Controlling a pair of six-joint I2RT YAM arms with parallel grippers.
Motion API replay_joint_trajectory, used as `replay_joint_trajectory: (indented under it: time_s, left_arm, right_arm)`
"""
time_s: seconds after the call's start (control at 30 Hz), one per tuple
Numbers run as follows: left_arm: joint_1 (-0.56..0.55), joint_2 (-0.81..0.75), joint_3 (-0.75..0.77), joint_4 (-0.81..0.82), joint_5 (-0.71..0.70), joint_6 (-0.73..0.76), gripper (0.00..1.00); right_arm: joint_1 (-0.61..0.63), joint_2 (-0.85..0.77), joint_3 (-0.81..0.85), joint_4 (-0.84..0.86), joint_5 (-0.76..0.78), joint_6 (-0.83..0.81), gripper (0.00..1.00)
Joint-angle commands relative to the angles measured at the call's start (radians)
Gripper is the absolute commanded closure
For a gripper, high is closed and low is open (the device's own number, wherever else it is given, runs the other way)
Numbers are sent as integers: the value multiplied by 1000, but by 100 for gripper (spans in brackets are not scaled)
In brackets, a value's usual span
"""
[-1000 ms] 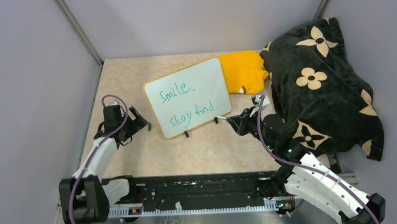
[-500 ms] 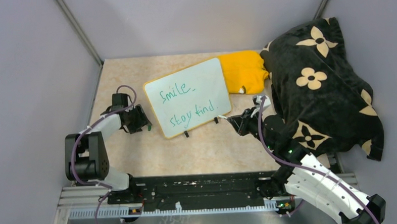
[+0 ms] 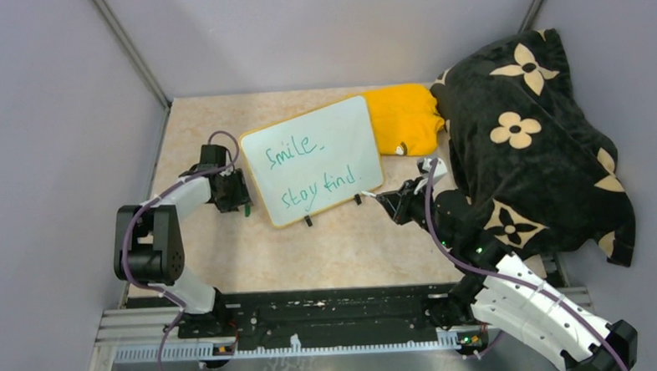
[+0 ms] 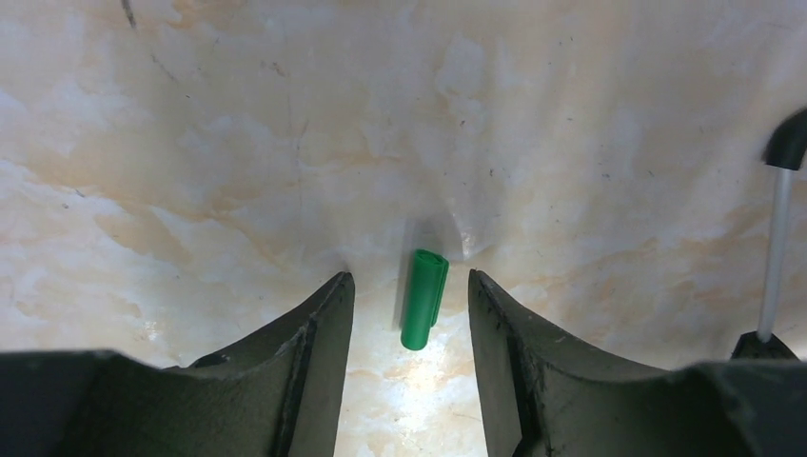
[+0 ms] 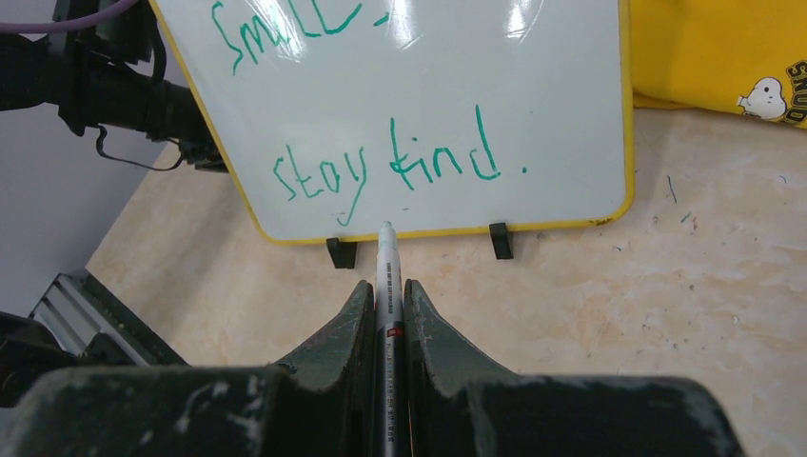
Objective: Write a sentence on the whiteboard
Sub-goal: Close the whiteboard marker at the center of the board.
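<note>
The whiteboard [image 3: 340, 139], its sentence [image 5: 395, 167] written, sits on the worktop [image 3: 353, 243], so my right end effector [image 5: 387, 290] at its four o'clock pinches the uncapped marker [image 5: 386, 249] just short of it, while my left end effector [image 4: 409, 279] at eight o'clock straddles, spread, the green cap [image 4: 424, 297], likely for recapping.

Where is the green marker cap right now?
In the left wrist view the green cap lies on the table between the fingers of the open left claw, touching neither. From above, it sits just left of the whiteboard, near its front-left corner.
</note>
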Motion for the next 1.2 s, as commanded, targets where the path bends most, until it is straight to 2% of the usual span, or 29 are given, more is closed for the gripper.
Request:
replay_joint_trajectory:
  time_s: [0.0,0.4,0.5,0.6,0.7,1.17]
  left_arm:
    - [-22,59,-1,-55,-103,28,47]
    - [-22,48,-35,-95,-247,-12,60]
    - [-21,19,-46,-96,-228,-22,58]
    - [-22,-10,-56,-88,-182,-43,51]
    - [-22,-6,-57,-84,-168,-47,50]
    - [-22,71,-39,-95,-207,-2,62]
  right_arm:
    - [-12,0,4,53,11,-15,100]
    - [-12,-3,13,49,0,-17,100]
    - [-11,-8,15,48,-3,-17,100]
    - [-12,-8,18,46,-10,-17,100]
    - [-13,-7,20,48,-10,-17,100]
    - [-11,11,23,51,-10,-16,100]
